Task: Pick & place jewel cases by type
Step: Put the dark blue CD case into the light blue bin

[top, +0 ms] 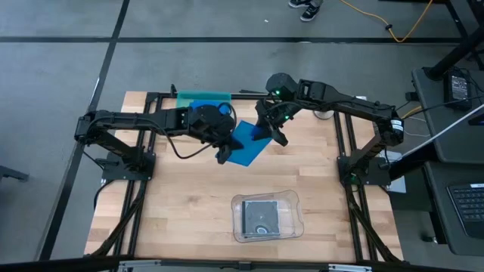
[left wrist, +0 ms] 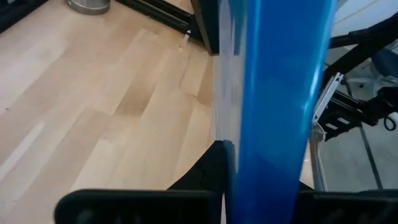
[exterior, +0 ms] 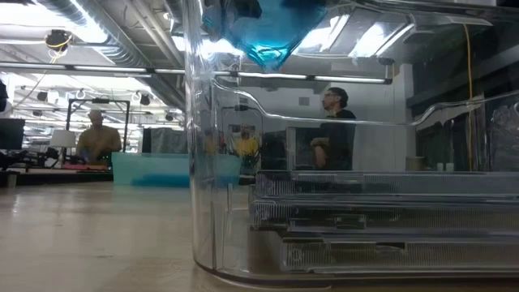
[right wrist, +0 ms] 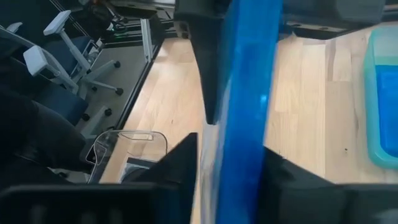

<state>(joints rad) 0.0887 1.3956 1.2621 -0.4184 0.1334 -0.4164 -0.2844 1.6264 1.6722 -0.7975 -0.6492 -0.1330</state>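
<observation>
We judge the step in hand to be a hand-over, or a shared carry, of one bright blue rectangular plastic jewel case, which hangs above the wooden counter between the two arms. The left end effector grips it at one edge and the right end effector is closing on the opposite edge; in each wrist view the blue case stands edge-on between that arm's own dark fingers, but only the left is clamped on it. In the right wrist view the same case runs up between the fingers in the same way

Just behind the held case sits the teal translucent plastic tray at the far edge of the counter, with blue showing inside it. Nearer the front, the larger clear plastic tray holds dark grey square cases showing a disc; the low view shows them stacked flat

By type, we take the blue case to belong in the teal tray. Once both hold it, the next move calls for one end effector to let go while the other keeps its hold, then to carry the case over that tray and lay it flat inside
</observation>
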